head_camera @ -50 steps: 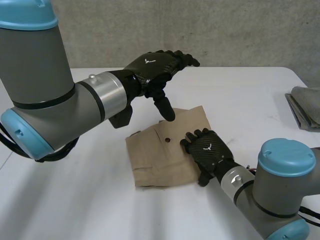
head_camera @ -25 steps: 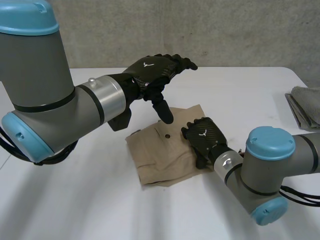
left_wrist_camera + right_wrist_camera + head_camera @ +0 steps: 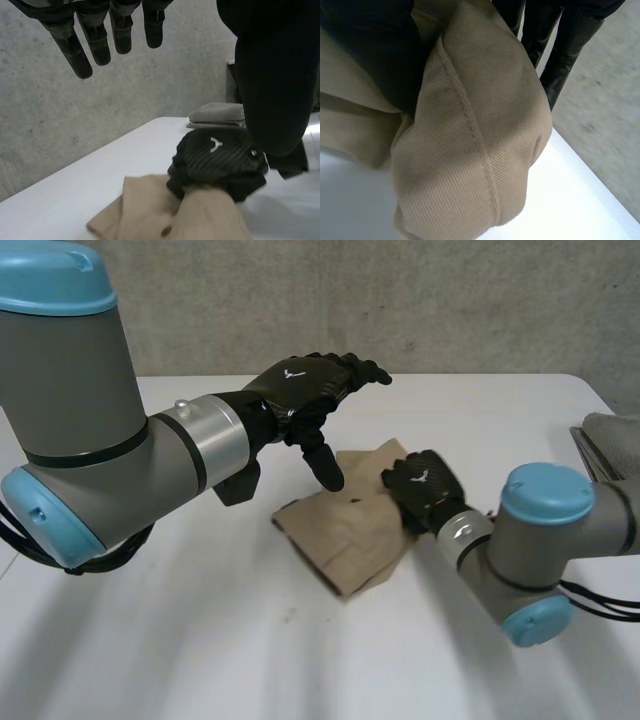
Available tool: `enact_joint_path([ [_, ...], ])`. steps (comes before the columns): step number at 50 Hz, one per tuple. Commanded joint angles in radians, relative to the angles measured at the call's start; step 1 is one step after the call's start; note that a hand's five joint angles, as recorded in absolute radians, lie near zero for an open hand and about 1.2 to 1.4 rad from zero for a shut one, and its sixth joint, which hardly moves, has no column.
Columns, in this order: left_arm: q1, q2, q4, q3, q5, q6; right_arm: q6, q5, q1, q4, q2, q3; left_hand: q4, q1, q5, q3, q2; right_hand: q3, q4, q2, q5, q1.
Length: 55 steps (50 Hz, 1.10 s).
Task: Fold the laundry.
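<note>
One tan cloth point(image 3: 345, 538) and one folded grey cloth point(image 3: 612, 435) are seen on the table point(image 3: 180, 640), well apart. The tan cloth's far right edge is pinched between the thumb and fingers of the right hand point(image 3: 425, 485). The left hand point(image 3: 305, 390) is held above the tan cloth, fingers relaxed, nothing grasped. Since a second ago the tan cloth has been turned, bunched and dragged rightward.
</note>
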Motion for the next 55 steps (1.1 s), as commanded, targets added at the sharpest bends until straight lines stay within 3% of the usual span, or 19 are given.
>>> enact_joint_path([
  [1,0.002,0.001,0.0,-0.011,0.0,0.0,-0.056,-0.033,-0.177,0.048,-0.028,-0.002,0.051,0.062,0.035,0.045,0.051,0.229,0.218,0.224,0.322,0.515],
  [12,0.01,-0.001,0.025,-0.027,-0.005,0.002,-0.19,-0.099,-0.412,0.061,0.001,-0.069,0.051,0.062,0.035,0.045,0.051,0.229,0.218,0.224,0.322,0.515],
  [23,0.011,-0.007,0.028,-0.034,-0.008,0.0,-0.184,-0.154,-0.506,0.097,0.076,-0.275,0.051,0.062,0.035,0.045,0.051,0.229,0.218,0.224,0.322,0.515],
  [30,0.011,-0.007,0.028,-0.034,-0.011,-0.001,-0.098,-0.19,-0.524,0.089,0.09,-0.484,0.057,0.068,0.041,0.05,0.057,0.229,0.218,0.224,0.322,0.515],
  [35,0.013,-0.001,0.027,-0.039,-0.026,0.0,0.104,-0.186,-0.586,0.103,0.096,-0.625,0.057,0.068,0.041,0.05,0.057,0.229,0.218,0.224,0.322,0.515],
  [39,0.014,0.002,0.027,-0.04,-0.039,0.002,0.184,-0.191,-0.639,0.146,0.142,-0.717,0.057,0.068,0.041,0.05,0.057,0.229,0.218,0.224,0.322,0.515],
  [46,0.019,0.002,0.027,-0.05,-0.04,-0.003,0.186,-0.206,-0.759,0.325,0.312,-0.89,0.057,0.068,0.041,0.05,0.057,0.229,0.218,0.224,0.322,0.515],
  [55,0.017,-0.01,0.028,-0.071,-0.039,0.0,0.184,-0.249,-0.822,0.373,0.46,-0.965,0.057,0.068,0.041,0.05,0.057,0.229,0.218,0.224,0.322,0.515],
])
